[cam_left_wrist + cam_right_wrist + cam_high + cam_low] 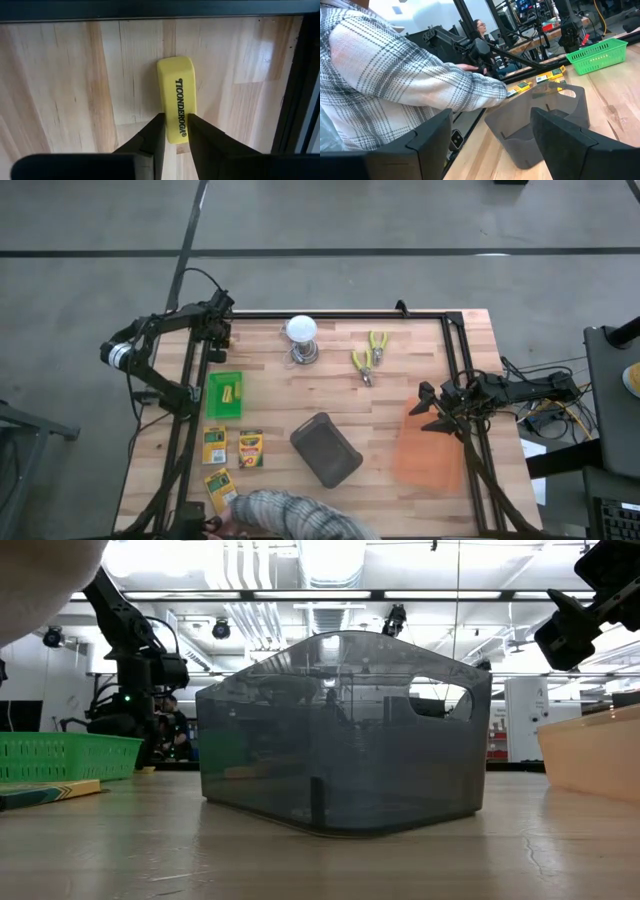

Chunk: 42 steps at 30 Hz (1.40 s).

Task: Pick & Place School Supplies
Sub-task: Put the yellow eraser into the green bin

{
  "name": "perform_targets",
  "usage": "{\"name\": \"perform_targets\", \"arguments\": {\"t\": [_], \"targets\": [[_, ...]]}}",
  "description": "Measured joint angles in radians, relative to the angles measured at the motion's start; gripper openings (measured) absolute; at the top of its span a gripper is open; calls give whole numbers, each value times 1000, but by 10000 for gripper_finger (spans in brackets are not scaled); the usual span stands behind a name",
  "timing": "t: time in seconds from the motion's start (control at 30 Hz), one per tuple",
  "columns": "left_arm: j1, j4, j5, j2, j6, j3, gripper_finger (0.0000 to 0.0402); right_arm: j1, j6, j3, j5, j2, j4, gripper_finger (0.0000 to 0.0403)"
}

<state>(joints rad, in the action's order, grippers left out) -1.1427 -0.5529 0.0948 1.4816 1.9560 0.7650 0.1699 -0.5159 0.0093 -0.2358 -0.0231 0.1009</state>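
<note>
Slippage was judged the chief risk: the yellow eraser, lying flat on the wooden table, was pinched by the left gripper only at its near end, so it could be pivoted or dropped if lifted fast. The dark frame rail was seen just beside the eraser, and a knock against it could be expected from a wide swing. Open wood was left toward the green basket, beyond which three crayon boxes were laid. A person's plaid sleeve was reached in near them, where a collision was possible. The right gripper was held wide open by the orange bin.
</note>
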Motion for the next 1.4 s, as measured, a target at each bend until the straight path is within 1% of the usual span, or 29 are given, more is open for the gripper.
{"name": "perform_targets", "arguments": {"t": [0.17,0.43,0.63,0.8,1.1,1.4], "targets": [[0,4,-6,0,-23,0,83,0,0,0,0,0,0,267],[1,12,-8,0,-68,0,83,0,0,0,0,0,0,261],[1,14,-9,0,-112,0,83,0,0,0,0,0,0,264],[1,26,-13,0,-188,-1,83,0,0,0,0,0,0,267],[1,33,-53,-1,-304,10,83,0,0,0,0,0,0,260],[8,30,-51,-2,-325,13,83,0,0,0,0,0,0,267]]}}
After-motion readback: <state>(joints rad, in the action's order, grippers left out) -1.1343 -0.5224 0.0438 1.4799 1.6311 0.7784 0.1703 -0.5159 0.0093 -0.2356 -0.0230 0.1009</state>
